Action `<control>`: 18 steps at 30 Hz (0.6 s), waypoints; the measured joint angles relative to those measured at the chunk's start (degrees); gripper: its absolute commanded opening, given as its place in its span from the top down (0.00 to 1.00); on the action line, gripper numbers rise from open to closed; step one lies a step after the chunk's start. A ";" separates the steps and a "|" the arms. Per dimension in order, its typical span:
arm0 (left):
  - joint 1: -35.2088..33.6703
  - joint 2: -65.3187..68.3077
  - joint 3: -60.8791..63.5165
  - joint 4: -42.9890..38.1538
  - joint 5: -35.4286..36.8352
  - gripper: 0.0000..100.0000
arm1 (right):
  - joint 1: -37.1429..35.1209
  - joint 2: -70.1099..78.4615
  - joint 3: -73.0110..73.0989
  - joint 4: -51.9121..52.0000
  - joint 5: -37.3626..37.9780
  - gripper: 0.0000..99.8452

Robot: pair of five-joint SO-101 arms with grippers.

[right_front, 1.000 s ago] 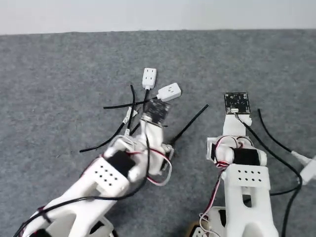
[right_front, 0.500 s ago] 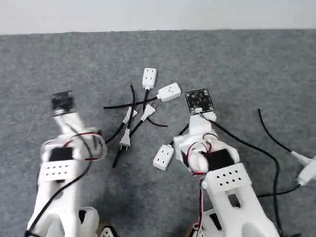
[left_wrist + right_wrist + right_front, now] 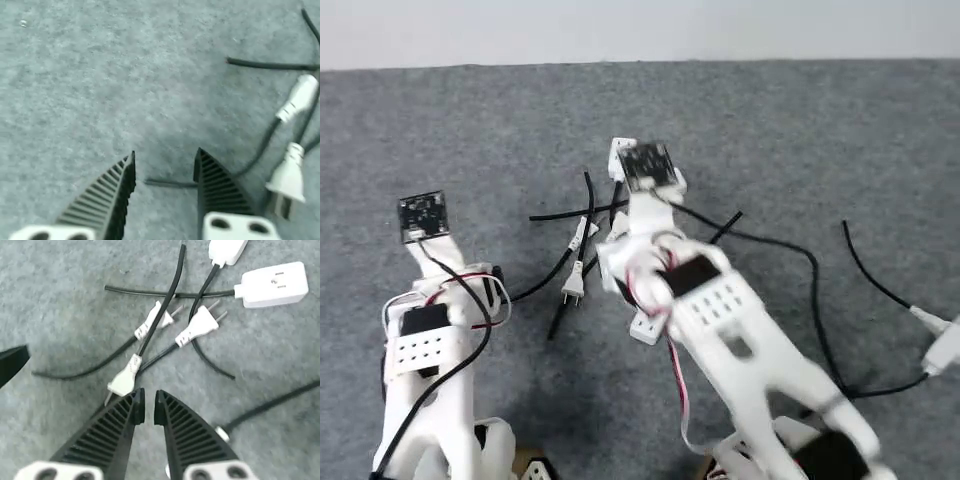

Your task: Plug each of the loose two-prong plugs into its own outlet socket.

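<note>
Grey carpet is carrying three loose plugs mid-table; the right gripper is hovering over them, jaws nearly together on nothing, so pick-up is pending and calling for opening onto one plug body. Left gripper, at their 9 o'clock, is standing parted and empty; the outlet socket near their 1 o'clock is showing bare slots.

One camera looks down on the grey surface from above. My wrist cameras peer close past my fingers. All three share the tangled plugs.
</note>
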 measured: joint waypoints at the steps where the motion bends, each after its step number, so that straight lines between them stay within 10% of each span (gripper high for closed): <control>1: -0.79 0.00 0.00 -0.44 0.00 0.81 | -0.44 3.08 -2.64 0.00 -0.70 0.94; 18: -1.76 0.00 0.00 -0.88 0.00 0.81 | -6.07 40.44 -28.40 0.62 -7.03 0.85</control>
